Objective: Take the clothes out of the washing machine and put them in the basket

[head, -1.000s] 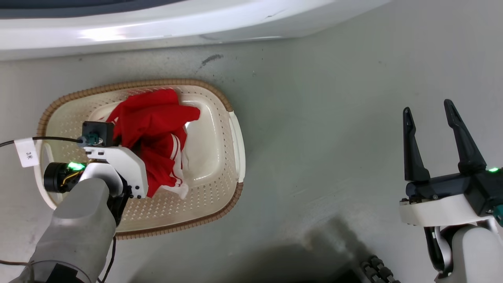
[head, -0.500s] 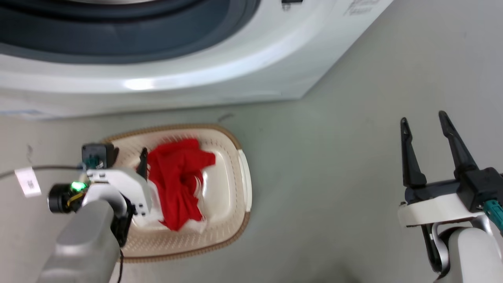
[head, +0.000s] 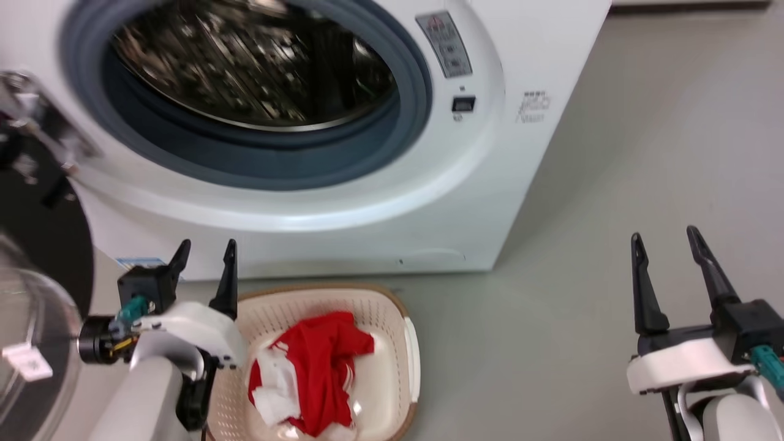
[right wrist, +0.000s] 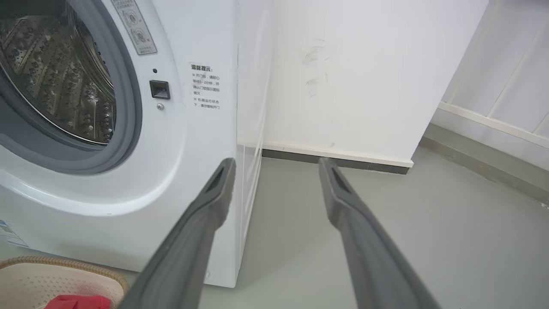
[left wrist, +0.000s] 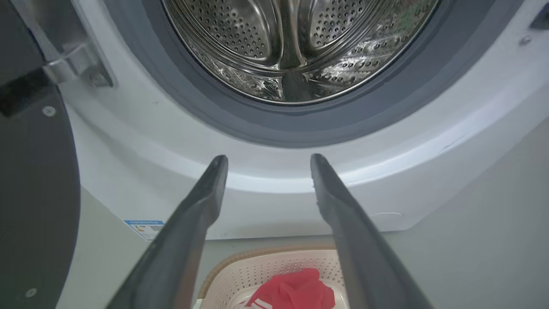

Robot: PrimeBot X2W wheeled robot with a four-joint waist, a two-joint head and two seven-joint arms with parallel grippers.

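**Red clothes in the basket, washer door open, both grippers spread and empty**

The clothes (head: 321, 361) lie in a crumpled red heap inside the basket (head: 411, 352), with a white part showing at the heap's left side in the head view. No gripper touches them. The cream perforated basket, with its brown woven-look rim, stands on the grey floor (head: 618, 184) just in front of the washing machine (head: 496, 177), below the lower edge of its porthole.

The machine's door (head: 43, 245) is swung open to the left in the head view, its dark rim and clear glass bulge at that view's left edge. The grey rubber ring (head: 288, 168) surrounds the perforated steel drum (left wrist: 283, 38), which the left wrist camera looks straight into.

The left gripper (head: 207, 245) hangs above the basket's left end, fingers parted with nothing between them, tips pointing towards the machine's front just under the porthole. The right gripper (head: 664, 234) is well apart from the basket, over bare floor to the right of the machine, its fingers likewise spread and holding nothing. From its wrist camera it faces the machine's right front corner, where a small printed label (right wrist: 206, 86) sits beside the door latch slot (right wrist: 159, 89), and the white wall (right wrist: 364, 64) beyond.
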